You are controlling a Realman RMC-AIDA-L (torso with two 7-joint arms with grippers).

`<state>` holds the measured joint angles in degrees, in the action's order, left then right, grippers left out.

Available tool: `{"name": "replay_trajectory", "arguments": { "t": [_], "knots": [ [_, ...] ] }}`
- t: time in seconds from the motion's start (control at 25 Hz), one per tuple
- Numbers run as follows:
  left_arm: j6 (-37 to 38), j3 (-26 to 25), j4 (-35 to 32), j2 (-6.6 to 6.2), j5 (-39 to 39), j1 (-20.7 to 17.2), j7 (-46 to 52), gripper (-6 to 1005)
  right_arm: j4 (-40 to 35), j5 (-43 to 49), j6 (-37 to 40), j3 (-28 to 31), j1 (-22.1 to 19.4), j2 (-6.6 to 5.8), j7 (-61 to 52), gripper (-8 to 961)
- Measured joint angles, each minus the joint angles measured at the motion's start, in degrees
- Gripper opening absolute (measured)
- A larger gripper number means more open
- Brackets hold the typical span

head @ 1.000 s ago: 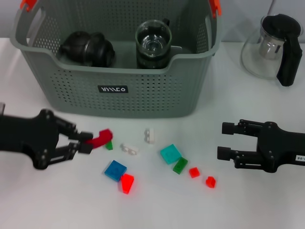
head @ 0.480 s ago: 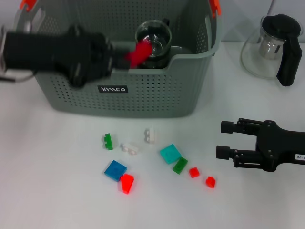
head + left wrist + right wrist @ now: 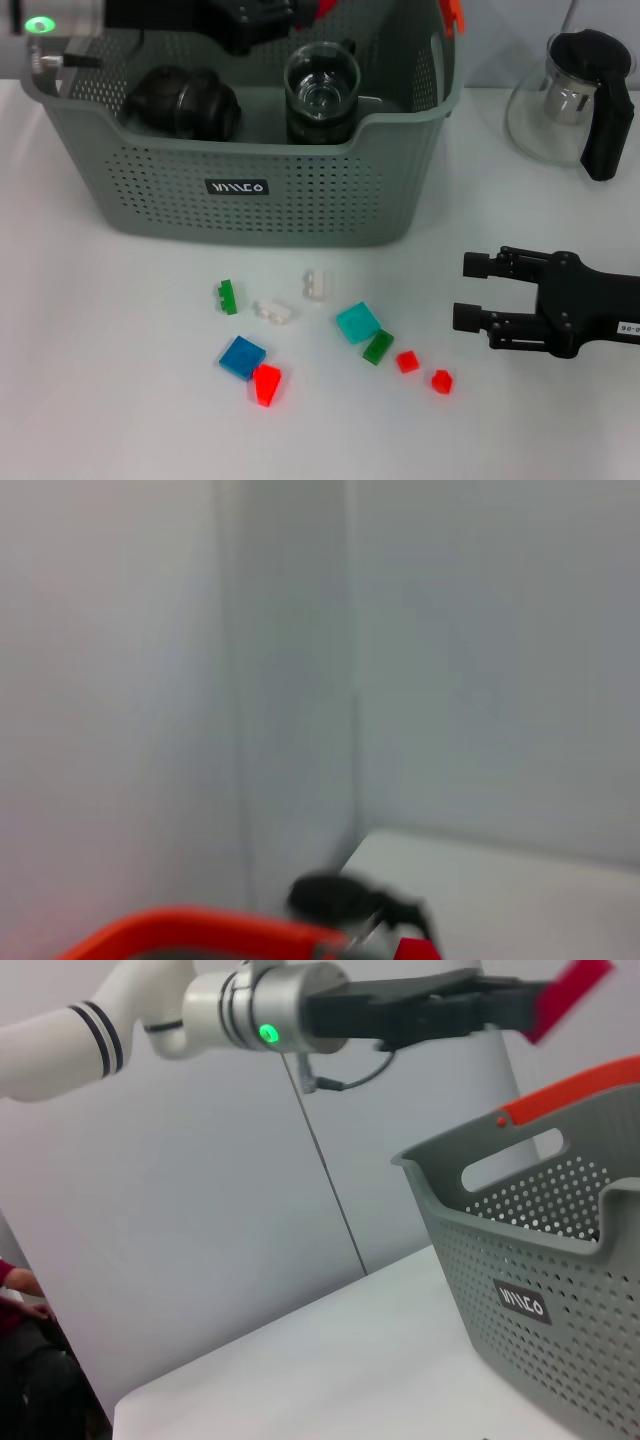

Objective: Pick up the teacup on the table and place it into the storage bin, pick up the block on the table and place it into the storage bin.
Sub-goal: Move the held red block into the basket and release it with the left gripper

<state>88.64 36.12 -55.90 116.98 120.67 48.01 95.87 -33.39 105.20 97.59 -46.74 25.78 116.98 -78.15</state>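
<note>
The grey storage bin point(image 3: 250, 170) stands at the back of the table, with a glass teacup point(image 3: 322, 88) upright inside it. My left gripper point(image 3: 303, 9) hovers above the bin's far side, shut on a red block point(image 3: 322, 6). The right wrist view shows that gripper point(image 3: 508, 1006) holding the red block point(image 3: 565, 992) high over the bin point(image 3: 560, 1260). Several loose blocks lie on the table in front of the bin, among them a blue one point(image 3: 242, 357) and a teal one point(image 3: 357, 322). My right gripper point(image 3: 475, 293) rests open at the right, holding nothing.
A round black pot point(image 3: 182, 102) lies in the bin beside the teacup. A glass kettle with a black handle point(image 3: 575, 100) stands at the back right. Orange-red clips point(image 3: 453, 12) mark the bin's handles.
My left gripper has carried the red block from the table up past the bin's front rim to high over its far side. The right arm has stayed still.
</note>
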Motion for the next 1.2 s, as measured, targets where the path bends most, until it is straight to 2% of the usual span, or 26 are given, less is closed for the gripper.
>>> {"name": "replay_trajectory", "arguments": {
  "t": [0.16,0.32,0.68,1.12,1.2],
  "knots": [
    [-10.3,12.8,-2.3,0.01,4.5,0.1,9.1,152,0.0,0.0,-0.1,0.1,0.0,0.00,0.0,822],
    [-16.4,19.2,-2.7,0.50,11.0,2.0,15.7,152,-0.1,0.0,-0.1,0.1,0.1,0.00,0.1,823],
    [-26.9,22.3,0.4,3.60,19.1,5.3,19.2,152,-0.1,0.2,-0.1,0.7,0.4,0.06,0.1,824],
    [-32.8,24.0,2.0,4.66,23.2,5.7,23.8,153,0.0,0.4,-0.1,0.7,0.4,0.09,0.1,822],
    [-33.0,24.3,1.8,4.80,23.2,5.6,23.8,221,0.0,0.4,-0.2,0.7,0.4,0.09,0.1,822]
  ]
}}
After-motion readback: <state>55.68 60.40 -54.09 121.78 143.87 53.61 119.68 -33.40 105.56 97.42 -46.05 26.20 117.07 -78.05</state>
